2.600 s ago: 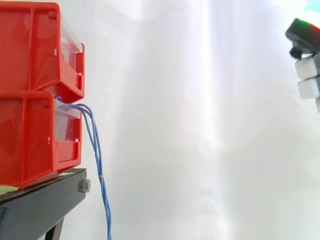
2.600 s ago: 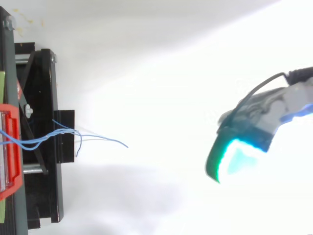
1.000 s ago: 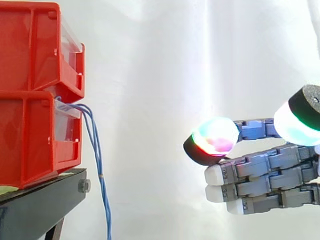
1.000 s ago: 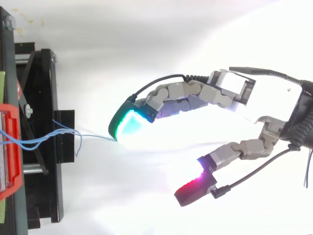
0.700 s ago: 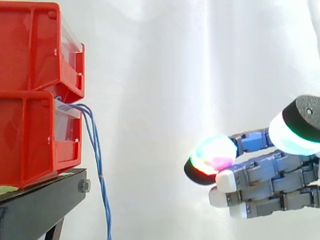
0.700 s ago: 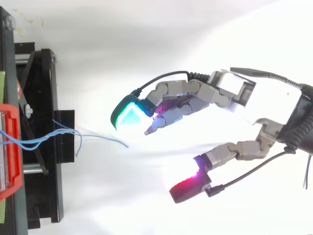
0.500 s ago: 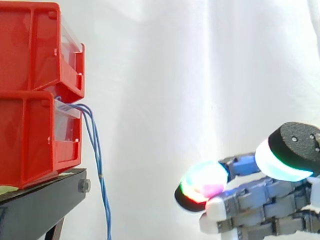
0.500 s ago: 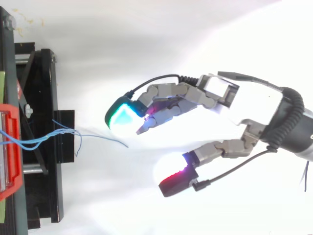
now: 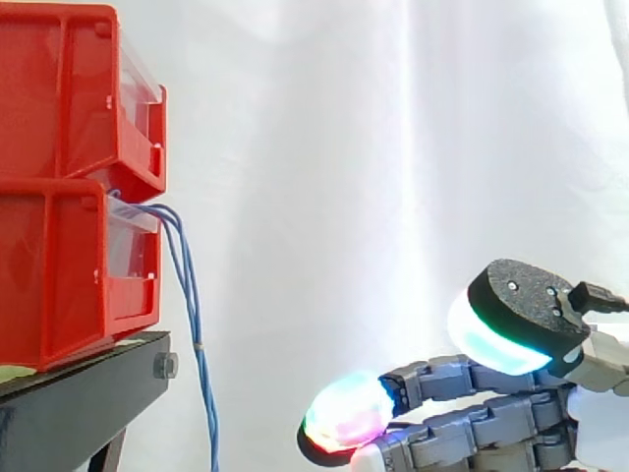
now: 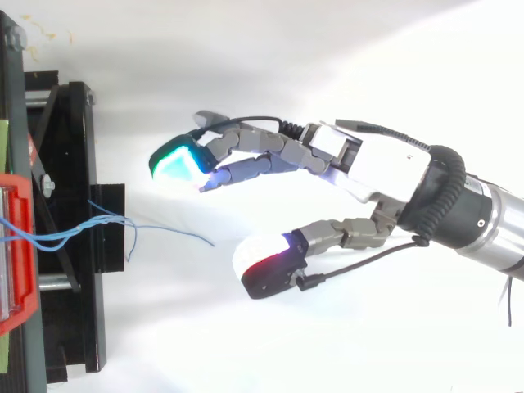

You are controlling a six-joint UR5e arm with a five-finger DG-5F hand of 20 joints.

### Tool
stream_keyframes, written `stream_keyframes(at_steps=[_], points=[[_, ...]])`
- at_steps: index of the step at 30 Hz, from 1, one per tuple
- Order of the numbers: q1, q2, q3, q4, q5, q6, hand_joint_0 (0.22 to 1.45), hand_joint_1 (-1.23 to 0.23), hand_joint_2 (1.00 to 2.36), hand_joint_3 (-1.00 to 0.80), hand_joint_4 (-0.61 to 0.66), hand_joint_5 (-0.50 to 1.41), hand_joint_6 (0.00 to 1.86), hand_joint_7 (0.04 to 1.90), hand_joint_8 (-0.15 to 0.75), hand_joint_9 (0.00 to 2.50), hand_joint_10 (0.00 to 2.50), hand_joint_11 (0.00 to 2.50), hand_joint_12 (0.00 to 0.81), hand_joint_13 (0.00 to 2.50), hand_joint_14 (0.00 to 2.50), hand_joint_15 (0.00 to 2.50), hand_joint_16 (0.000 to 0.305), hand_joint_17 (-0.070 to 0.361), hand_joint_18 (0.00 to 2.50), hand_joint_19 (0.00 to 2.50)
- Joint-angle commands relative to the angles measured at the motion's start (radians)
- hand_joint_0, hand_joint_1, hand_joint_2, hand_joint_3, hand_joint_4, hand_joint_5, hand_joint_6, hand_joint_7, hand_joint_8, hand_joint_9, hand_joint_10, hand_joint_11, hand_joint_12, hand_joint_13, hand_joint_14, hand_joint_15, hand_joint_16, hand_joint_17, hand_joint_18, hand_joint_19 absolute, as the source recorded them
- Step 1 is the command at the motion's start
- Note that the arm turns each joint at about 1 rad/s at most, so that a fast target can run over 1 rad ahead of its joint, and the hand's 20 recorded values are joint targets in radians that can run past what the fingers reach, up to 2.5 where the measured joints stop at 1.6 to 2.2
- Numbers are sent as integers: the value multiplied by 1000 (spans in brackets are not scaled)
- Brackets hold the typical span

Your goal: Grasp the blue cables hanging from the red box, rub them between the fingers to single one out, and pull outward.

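The hand (image 10: 372, 168) is wide open, with its fingers loosely curved and its thumb apart, and it holds nothing. It is low down, near the blue cables (image 9: 193, 315) but not touching them. The cables hang from the lower red box (image 9: 59, 285), down past the black stand (image 9: 88, 398). I think the grab, the rub and the pull are all left to do.

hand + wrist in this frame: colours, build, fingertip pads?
The hand has a white palm shell and grey segmented fingers. The fingertips are thick pads with black backs. The cyan-green pad and the red-and-white pad both glow. Behind the hand, the arm is a silver cylinder with a black collar.
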Motion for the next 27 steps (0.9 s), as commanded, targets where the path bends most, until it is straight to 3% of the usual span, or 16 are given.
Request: stream_keyframes(at_steps=[1,5,11,15,19,23,27], points=[[0,0,0,-5,30,-19,350,-630,1000,-500,156,-257,501,761,233,0,0,0,361,0,0,0,62,140,0,94],[-6,0,0,-28,56,-27,358,-643,1000,-500,179,-247,502,771,234,27,0,0,360,0,0,0,62,139,0,101],[-8,0,0,-34,52,-47,372,-681,1000,-500,229,-222,502,783,247,131,0,0,360,62,0,0,60,134,0,91],[5,0,17,-37,43,-102,381,-675,1000,-500,230,-219,501,786,247,148,0,0,358,72,0,0,58,130,0,95],[11,0,23,-37,38,-120,382,-670,1000,-500,229,-218,502,788,245,161,0,0,358,77,0,0,57,129,0,97],[11,-2,34,-37,40,-129,385,-623,1000,-500,168,-245,501,786,220,0,0,0,396,80,0,0,82,183,4,44],[8,-2,37,-31,37,-154,383,-614,1000,-500,122,-262,501,772,217,0,0,0,408,84,0,0,86,193,31,15]])
